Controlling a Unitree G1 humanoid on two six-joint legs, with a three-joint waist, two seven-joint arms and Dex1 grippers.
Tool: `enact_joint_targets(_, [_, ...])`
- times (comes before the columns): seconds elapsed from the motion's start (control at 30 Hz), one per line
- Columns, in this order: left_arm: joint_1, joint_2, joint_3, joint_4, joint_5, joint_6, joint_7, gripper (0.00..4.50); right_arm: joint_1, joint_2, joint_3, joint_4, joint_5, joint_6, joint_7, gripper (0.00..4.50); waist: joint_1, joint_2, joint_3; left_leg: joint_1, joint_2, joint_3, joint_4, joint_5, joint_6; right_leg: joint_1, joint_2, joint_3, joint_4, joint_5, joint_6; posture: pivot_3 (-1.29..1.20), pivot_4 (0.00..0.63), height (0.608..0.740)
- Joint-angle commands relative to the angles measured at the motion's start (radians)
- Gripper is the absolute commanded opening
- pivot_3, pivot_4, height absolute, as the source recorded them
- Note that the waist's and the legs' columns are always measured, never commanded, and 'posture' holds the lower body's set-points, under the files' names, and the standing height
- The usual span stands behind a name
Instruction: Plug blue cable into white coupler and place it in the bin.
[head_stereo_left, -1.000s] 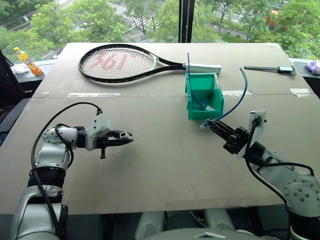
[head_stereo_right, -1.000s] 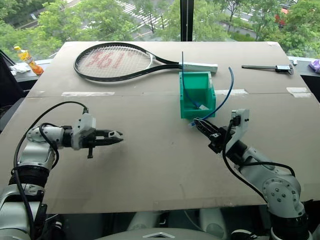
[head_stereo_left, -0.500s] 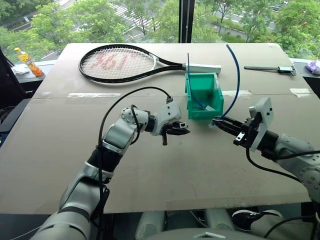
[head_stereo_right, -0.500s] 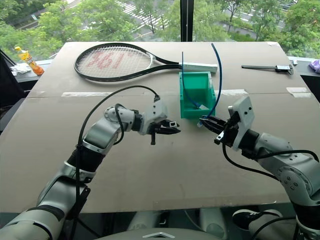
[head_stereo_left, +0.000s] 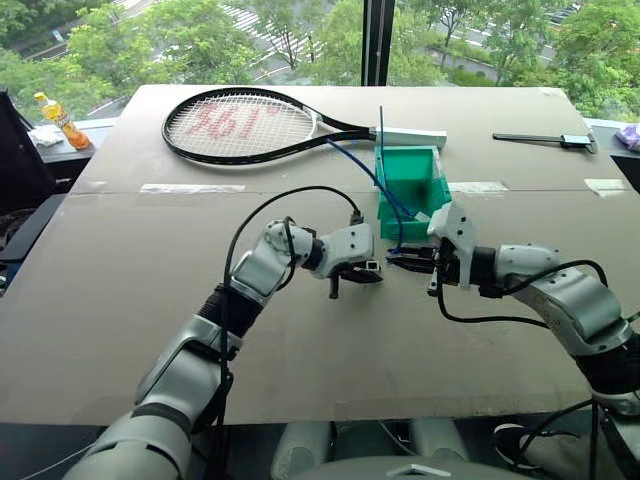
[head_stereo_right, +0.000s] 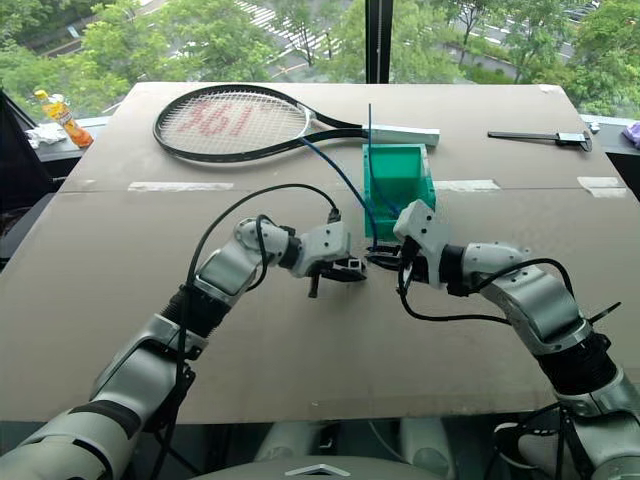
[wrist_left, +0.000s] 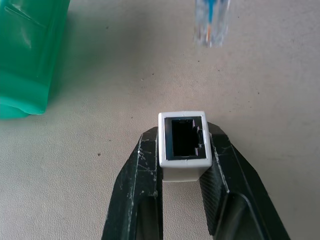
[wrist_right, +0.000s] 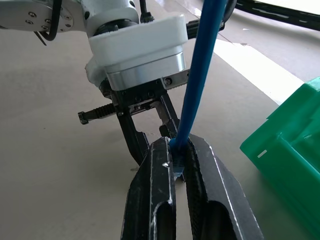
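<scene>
Left wrist view looks straight into the tiny white plastic box-shaped coupler (wrist_left: 184, 145), pinched between the two black fingers of the left gripper (wrist_left: 184, 165) with its dark socket facing outward. Just beyond it, apart from it and a little off to one side, hangs the small clear plug end (wrist_left: 212, 22) of the thin bright blue flexible cable (wrist_right: 202, 75). The right gripper (wrist_right: 176, 160) is clamped shut on that cable just behind the plug, the cord rising away from between its fingers.

From the head, both grippers meet nose to nose above the pale grey desk (head_stereo_left: 150, 300), just in front of the small teal-green plastic bin (head_stereo_left: 408, 180) with its lowered front lip. The cable arcs up and back from the right gripper toward the black-framed tennis racket (head_stereo_left: 240, 125) lying at the desk's far side.

This looks like the mating step: both parts held, not yet joined. The next move calls for lining the plug square with the socket, correcting the small sideways offset, then pushing it straight in. Whether the plug's latch faces the socket's notch I cannot tell.
</scene>
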Motion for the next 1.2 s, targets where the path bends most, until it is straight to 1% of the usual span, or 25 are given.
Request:
enact_joint_targets(0.03, [0.009, -0.003, -0.003, -0.013, 0.009, -0.028, -0.016, 0.4, -0.052, 0.033, 0.011, 0.042, -0.045, -0.053, 0.06, 0.0, 0.001, 0.0, 0.0, 0.0, 0.0, 0.0, 0.0, 0.0, 0.0, 0.0, 0.0, 0.0, 0.0, 0.0, 0.0, 0.0, 0.15, 0.74])
enact_joint_targets(0.3, [0.016, -0.002, -0.001, -0.016, 0.016, -0.034, -0.018, 0.4, -0.105, 0.088, 0.018, 0.107, -0.094, -0.07, 0.141, 0.0, 0.003, 0.0, 0.0, 0.0, 0.0, -0.001, 0.0, 0.0, 0.0, 0.0, 0.0, 0.0, 0.0, 0.0, 0.0, 0.0, 0.15, 0.74])
enact_joint_targets(0.53, [0.005, -0.007, -0.001, -0.001, 0.019, -0.042, -0.025, 0.4, -0.12, 0.116, 0.035, 0.156, -0.141, -0.072, 0.192, 0.0, 0.003, 0.0, 0.0, 0.0, 0.0, 0.0, 0.0, 0.0, 0.0, 0.0, 0.0, 0.0, 0.001, 0.0, 0.0, 0.0, 0.15, 0.74])
enact_joint_targets(0.77, [0.002, -0.016, 0.001, 0.004, 0.024, -0.045, -0.03, 0.4, -0.104, 0.093, 0.064, 0.204, -0.215, -0.105, 0.248, 0.0, 0.003, 0.0, 0.0, 0.001, 0.0, -0.001, 0.0, 0.0, 0.0, 0.0, 0.0, 0.0, 0.001, 0.0, 0.0, 0.0, 0.15, 0.74])
enact_joint_targets(0.97, [0.0, -0.021, 0.002, 0.01, 0.032, -0.052, -0.029, 0.4, -0.111, 0.075, 0.08, 0.249, -0.282, -0.144, 0.266, 0.0, 0.003, 0.001, -0.001, 0.002, 0.0, 0.0, 0.0, 0.0, 0.0, 0.001, 0.0, 0.0, 0.001, 0.0, 0.0, 0.0, 0.15, 0.74])
enact_joint_targets(1.2, [-0.001, -0.026, 0.003, 0.016, 0.038, -0.058, -0.024, 0.4, -0.152, 0.074, 0.084, 0.26, -0.287, -0.12, 0.308, 0.0, 0.005, 0.001, -0.001, 0.002, 0.0, 0.0, 0.001, 0.0, 0.0, 0.002, 0.0, 0.0, 0.001, 0.0, 0.0, 0.0, 0.15, 0.74])
